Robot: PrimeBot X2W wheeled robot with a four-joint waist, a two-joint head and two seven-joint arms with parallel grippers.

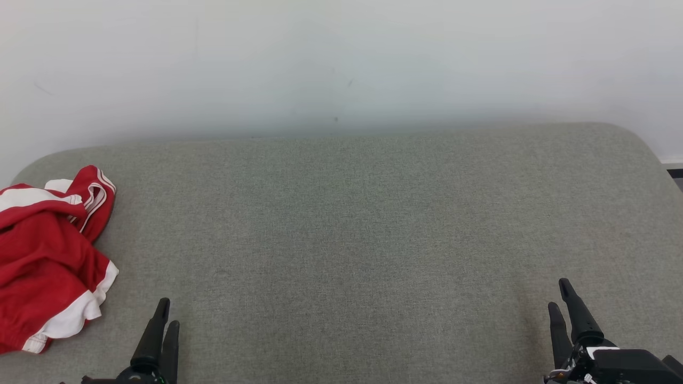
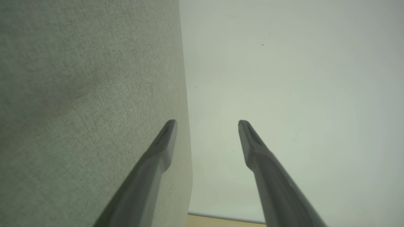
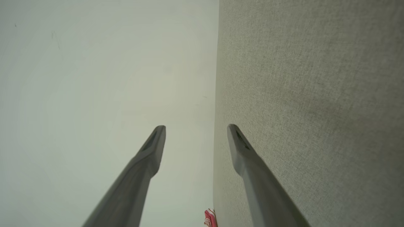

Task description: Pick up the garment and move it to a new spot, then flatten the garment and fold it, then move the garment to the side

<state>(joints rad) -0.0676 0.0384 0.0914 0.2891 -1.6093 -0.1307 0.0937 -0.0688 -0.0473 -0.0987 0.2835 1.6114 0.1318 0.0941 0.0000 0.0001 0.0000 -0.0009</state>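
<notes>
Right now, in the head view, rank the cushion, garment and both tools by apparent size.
Cushion, largest.
Garment, though cut off at the edge.
Right tool and left tool: alike, both cut off, so unranked.

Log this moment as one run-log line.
garment: crumpled, far left of grey fabric surface | left gripper: open, empty | right gripper: open, empty | pick-up: not yet done

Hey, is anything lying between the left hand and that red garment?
Nothing visible does. The open left hand sits over bare grey upholstery, and the crumpled red and white garment lies to its left, apart from it.
</notes>
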